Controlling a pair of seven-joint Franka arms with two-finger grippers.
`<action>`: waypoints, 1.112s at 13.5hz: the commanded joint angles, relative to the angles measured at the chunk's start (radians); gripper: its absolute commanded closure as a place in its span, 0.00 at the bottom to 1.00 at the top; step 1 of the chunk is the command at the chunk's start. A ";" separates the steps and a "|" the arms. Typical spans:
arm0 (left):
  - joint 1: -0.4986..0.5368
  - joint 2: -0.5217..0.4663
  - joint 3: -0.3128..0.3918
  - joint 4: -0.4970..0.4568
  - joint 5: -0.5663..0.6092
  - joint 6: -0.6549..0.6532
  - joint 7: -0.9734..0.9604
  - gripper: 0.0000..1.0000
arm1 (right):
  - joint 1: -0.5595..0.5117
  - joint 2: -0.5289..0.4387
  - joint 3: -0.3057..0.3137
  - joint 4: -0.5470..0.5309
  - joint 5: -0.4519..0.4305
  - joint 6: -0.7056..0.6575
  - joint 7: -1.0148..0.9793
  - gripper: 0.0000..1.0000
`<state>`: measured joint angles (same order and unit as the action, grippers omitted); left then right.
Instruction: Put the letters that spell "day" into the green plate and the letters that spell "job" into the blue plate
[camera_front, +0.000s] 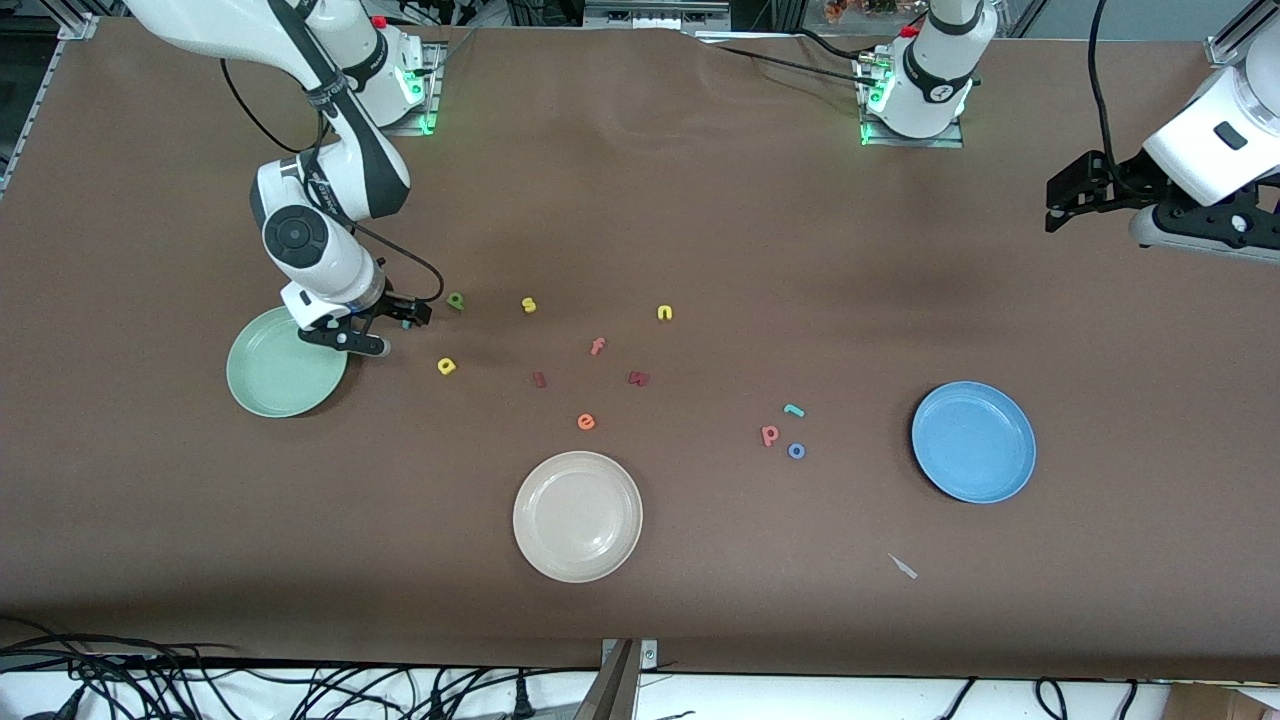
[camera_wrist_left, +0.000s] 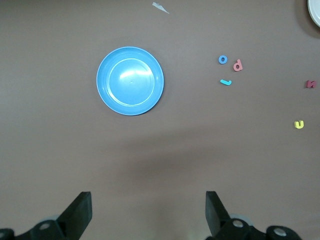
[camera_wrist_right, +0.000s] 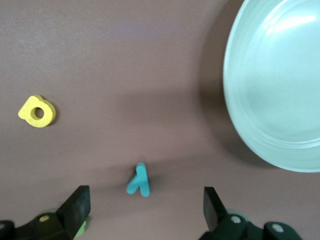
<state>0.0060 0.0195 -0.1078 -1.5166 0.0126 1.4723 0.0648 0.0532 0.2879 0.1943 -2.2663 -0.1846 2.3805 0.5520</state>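
Hovering low over the brown table (camera_front: 640, 200), the right gripper (camera_front: 385, 322) stands with its fingers spread and empty, just beside the green plate (camera_front: 285, 362). Directly under it lies the teal y (camera_wrist_right: 139, 180), on the cloth and clear of the plate's rim; this letter is partly hidden by the gripper in the front view. The dark green d (camera_front: 456, 300) and the yellow a (camera_front: 446, 367) lie close by, toward the middle of the table. The step in hand appears to be the first pick for "day": no letter is in either plate yet. The next move calls for a straight descent so that the fingers close across the y's thin stem, then a short carry over the plate.

The left gripper (camera_front: 1075, 198) waits raised at its own end of the table, fingers released and holding nothing. The blue plate (camera_front: 974, 441) lies nearer the front camera, with the teal j (camera_front: 794, 410), pink b (camera_front: 769, 435) and blue o (camera_front: 796, 451) clustered beside it.

A cream plate (camera_front: 577, 516), spare letters and a small white scrap (camera_front: 903, 566) also lie on the cloth. Cables trail along the table's near edge.
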 joint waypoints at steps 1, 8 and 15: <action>0.015 0.013 -0.004 0.004 -0.017 -0.018 0.000 0.00 | 0.002 -0.015 0.004 0.074 -0.016 -0.154 -0.014 0.00; -0.067 0.106 -0.012 -0.163 -0.023 0.199 0.013 0.00 | 0.008 -0.036 -0.001 0.116 -0.010 -0.245 -0.098 0.00; -0.158 0.296 -0.010 -0.257 -0.025 0.529 0.000 0.01 | 0.013 -0.049 -0.006 0.024 0.086 -0.077 0.006 0.01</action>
<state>-0.1301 0.2660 -0.1264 -1.7841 0.0121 1.9110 0.0650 0.0559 0.2645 0.1946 -2.1812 -0.1253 2.2356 0.5068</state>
